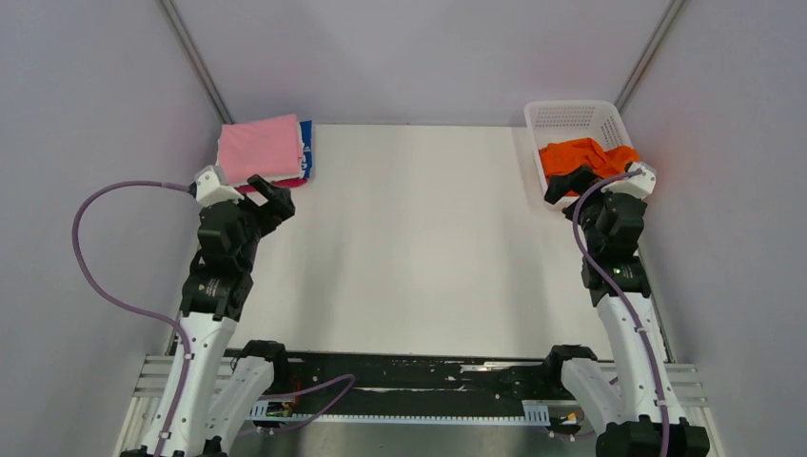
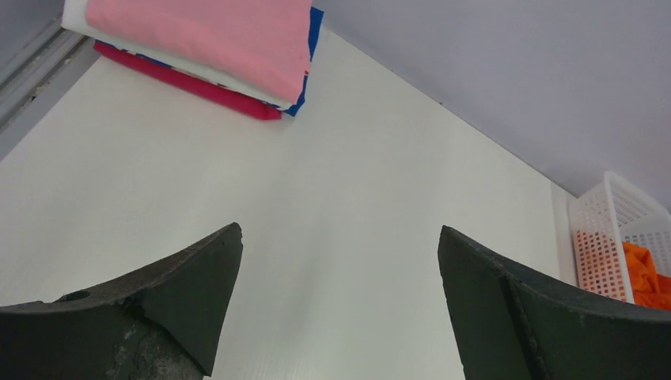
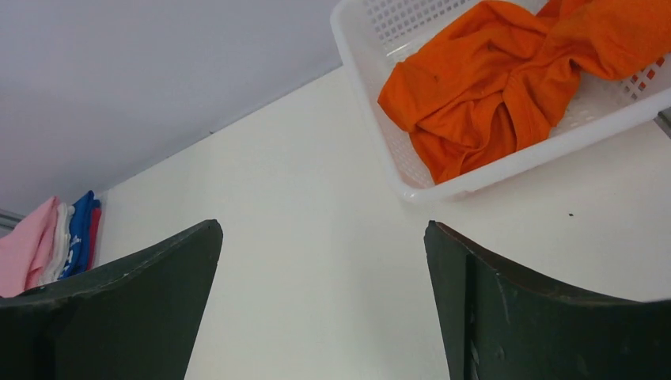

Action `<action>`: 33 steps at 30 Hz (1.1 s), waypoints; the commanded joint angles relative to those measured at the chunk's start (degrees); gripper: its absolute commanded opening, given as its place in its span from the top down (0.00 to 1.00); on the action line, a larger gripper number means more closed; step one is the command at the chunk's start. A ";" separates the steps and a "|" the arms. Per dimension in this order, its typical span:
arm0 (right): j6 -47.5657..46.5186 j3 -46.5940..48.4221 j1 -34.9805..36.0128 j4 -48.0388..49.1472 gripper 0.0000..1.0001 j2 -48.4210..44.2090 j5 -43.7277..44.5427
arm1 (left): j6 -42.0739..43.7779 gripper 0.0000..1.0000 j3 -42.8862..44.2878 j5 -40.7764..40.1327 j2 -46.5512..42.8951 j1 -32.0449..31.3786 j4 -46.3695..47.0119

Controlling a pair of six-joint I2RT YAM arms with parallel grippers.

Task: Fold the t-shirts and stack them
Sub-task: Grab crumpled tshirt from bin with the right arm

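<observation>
A stack of folded t-shirts (image 1: 262, 148), pink on top with white, blue and red below, lies at the table's far left corner. In the left wrist view the pink shirt (image 2: 206, 36) covers the red one (image 2: 198, 85). A crumpled orange t-shirt (image 1: 585, 152) lies in the white mesh basket (image 1: 571, 114) at the far right. My left gripper (image 1: 271, 195) hovers open just in front of the stack, and its wrist view shows the gripper (image 2: 339, 228) with only bare table between the jaws. My right gripper (image 1: 571, 181) stands open at the basket's near edge. In its wrist view the gripper (image 3: 323, 224) is empty and the orange shirt (image 3: 490, 79) lies just beyond.
The white table (image 1: 419, 238) stretches between the stack and the basket. Grey walls close in on the left, right and back. The basket rim (image 3: 372, 103) stands just ahead of my right fingers. A black rail with cables runs along the near edge.
</observation>
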 commanded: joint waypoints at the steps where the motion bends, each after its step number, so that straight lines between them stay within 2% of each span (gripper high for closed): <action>1: -0.17 2.14 0.28 -3.14 0.00 0.84 -0.70 | -1.16 0.00 1.30 -1.06 -1.04 0.04 -1.68; 6: -4.27 11.13 0.07 -6.65 0.00 9.35 2.80 | -0.79 0.00 2.06 -0.80 -0.19 0.04 -1.58; 8: -1.51 17.62 -1.59 -11.79 0.00 15.92 7.09 | -0.65 0.00 2.21 -1.41 0.13 0.04 -1.66; 15: -1.80 38.30 -9.67 -16.94 0.00 45.67 1.42 | -0.79 0.00 1.81 -2.11 1.40 0.00 -1.30; 20: -3.81 56.47 -10.53 -21.13 0.00 65.60 5.43 | -0.09 0.00 1.55 -0.41 3.91 0.03 -0.31; 26: -4.85 68.94 -10.60 -22.90 0.00 81.16 4.93 | 0.81 0.00 2.97 -1.61 7.03 0.00 -2.85; 27: -5.45 70.49 -10.58 -23.16 0.03 83.23 3.68 | 0.84 0.00 2.85 -1.81 7.37 -0.02 -2.97; 28: -6.00 71.85 -10.55 -23.45 0.11 84.85 2.15 | 0.81 0.00 2.81 -1.81 7.53 -0.04 -2.99; 29: -6.19 73.10 -10.52 -23.88 0.25 86.04 0.86 | 0.82 0.00 2.78 -1.75 7.83 -0.02 -2.93; 31: -6.91 75.32 -10.50 -24.42 0.63 86.70 -0.68 | 0.62 0.00 3.01 -1.94 8.21 0.02 -3.04; 33: -8.02 77.98 -10.53 -24.79 0.84 85.10 -1.90 | 0.91 0.00 3.52 -1.92 8.49 0.02 -3.30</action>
